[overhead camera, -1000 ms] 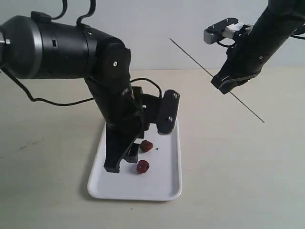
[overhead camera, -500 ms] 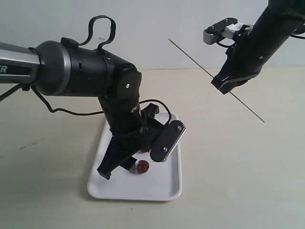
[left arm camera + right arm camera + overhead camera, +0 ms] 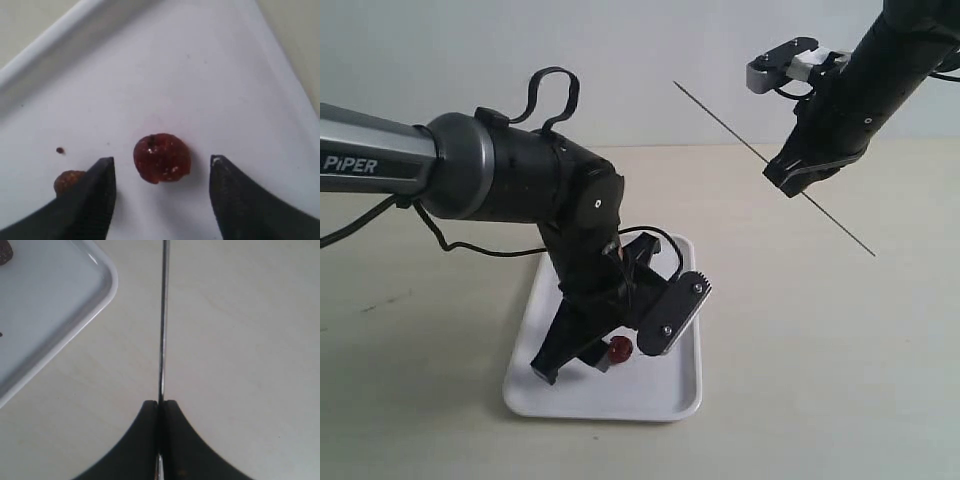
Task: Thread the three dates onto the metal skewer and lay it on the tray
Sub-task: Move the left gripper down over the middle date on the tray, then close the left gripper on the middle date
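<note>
Left pincer [image 3: 161, 161] lower, astride 1 date [image 3: 161, 158]

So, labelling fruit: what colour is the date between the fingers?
Dark reddish-brown date, clearest in the left wrist view.

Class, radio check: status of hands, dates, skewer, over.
Left hand open, straddling a date on the tray. Right hand shut on the skewer, aloft. Skewer bare, nothing blocking.

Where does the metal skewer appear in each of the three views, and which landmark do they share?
Exterior view: the metal skewer slants across the upper right, pinched in the right claw.
Left wrist view: not in it.
Right wrist view: the skewer runs down the picture's middle into the claw.
Shared landmark: the white tray.
</note>
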`<state>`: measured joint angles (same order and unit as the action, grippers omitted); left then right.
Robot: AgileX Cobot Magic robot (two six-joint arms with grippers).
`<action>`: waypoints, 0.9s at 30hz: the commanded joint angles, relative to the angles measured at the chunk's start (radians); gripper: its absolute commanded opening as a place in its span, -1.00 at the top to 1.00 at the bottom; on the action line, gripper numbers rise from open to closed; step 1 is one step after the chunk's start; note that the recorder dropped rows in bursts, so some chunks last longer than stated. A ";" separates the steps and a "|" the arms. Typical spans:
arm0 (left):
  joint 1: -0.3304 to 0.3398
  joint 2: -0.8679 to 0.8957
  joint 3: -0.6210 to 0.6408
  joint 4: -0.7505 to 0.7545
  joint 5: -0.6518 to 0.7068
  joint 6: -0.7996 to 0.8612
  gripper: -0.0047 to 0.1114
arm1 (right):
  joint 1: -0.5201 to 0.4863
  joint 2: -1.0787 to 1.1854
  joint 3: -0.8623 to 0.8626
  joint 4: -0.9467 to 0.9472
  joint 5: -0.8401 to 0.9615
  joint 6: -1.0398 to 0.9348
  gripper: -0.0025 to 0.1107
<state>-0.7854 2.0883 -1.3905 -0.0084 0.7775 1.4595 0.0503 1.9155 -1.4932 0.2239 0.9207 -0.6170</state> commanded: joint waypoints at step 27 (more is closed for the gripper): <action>-0.007 0.001 0.003 -0.104 -0.002 -0.183 0.19 | -0.003 -0.007 0.001 0.004 -0.003 -0.011 0.96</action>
<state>-0.7894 2.0883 -1.3905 -0.0975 0.7584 1.3114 0.0503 1.9155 -1.4932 0.2239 0.9207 -0.6170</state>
